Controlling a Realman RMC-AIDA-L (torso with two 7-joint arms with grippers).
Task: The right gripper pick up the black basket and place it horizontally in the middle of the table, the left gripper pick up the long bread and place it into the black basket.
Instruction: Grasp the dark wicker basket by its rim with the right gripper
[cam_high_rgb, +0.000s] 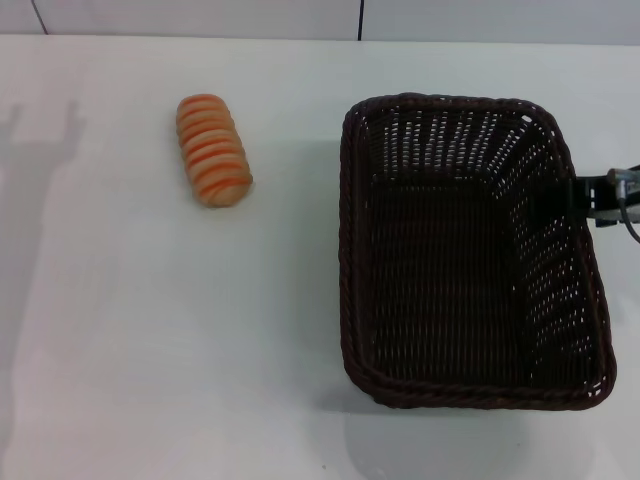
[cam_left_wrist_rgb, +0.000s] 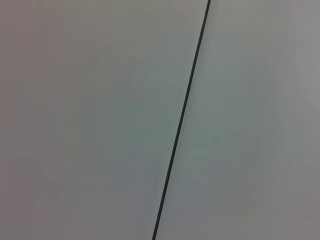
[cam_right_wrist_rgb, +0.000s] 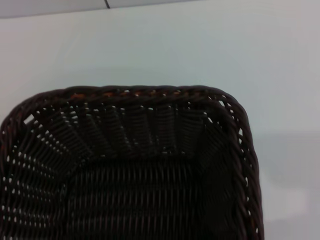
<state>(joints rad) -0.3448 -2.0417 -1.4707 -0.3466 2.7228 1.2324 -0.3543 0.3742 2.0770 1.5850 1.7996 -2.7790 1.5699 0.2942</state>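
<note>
The black basket (cam_high_rgb: 470, 250) stands on the right half of the white table (cam_high_rgb: 150, 350), its long side running away from me, and it is empty. My right gripper (cam_high_rgb: 560, 198) reaches in from the right edge and straddles the basket's right rim, still open, one dark finger inside the wall. The right wrist view looks into the basket (cam_right_wrist_rgb: 130, 170) from above that rim. The long bread (cam_high_rgb: 212, 150), tan with orange stripes, lies on the table at the far left, well apart from the basket. My left gripper is out of view; its wrist view shows only a pale surface.
A dark seam (cam_left_wrist_rgb: 182, 120) crosses the pale surface in the left wrist view. The table's far edge meets a wall with a thin dark seam (cam_high_rgb: 360, 20). An arm's faint shadow (cam_high_rgb: 40, 150) falls on the table's left side.
</note>
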